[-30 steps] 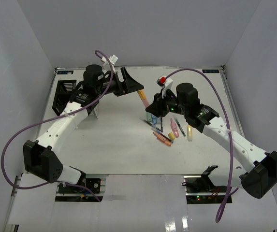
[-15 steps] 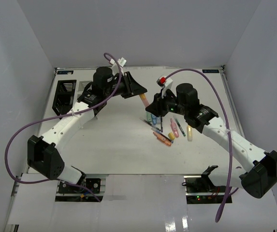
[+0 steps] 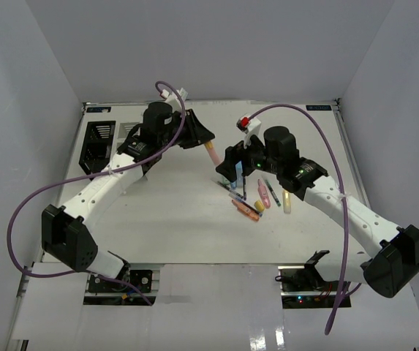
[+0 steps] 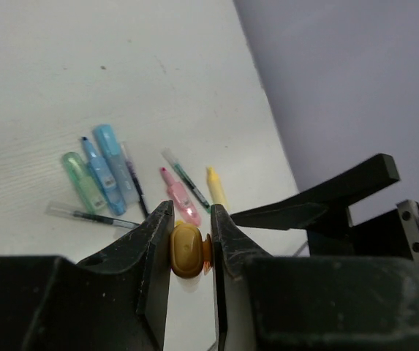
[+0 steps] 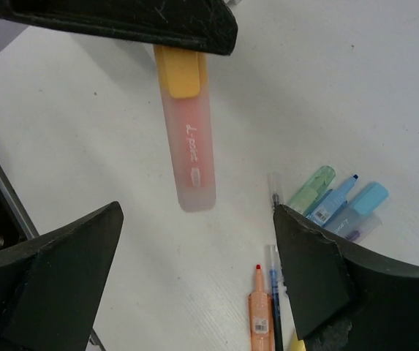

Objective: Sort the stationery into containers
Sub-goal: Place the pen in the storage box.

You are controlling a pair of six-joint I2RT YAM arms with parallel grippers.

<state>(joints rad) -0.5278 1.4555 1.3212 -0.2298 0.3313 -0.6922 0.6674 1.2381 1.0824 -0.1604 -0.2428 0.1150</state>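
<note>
Top: left tool (image 3: 203, 137) pinches marker (image 3: 211, 153) by its cap, above the bench (image 3: 172, 212); right tool (image 3: 227, 168) spread, just beside; left wrist: cap clamped squarely between jaws; right wrist: barrel hangs free; judged light, stiff, slick; grip at cap end.

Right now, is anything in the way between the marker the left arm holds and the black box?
No loose thing shows there. The left gripper grips the orange-capped marker, and the black organizer sits far to the left. Only the left arm itself crosses that stretch.
</note>
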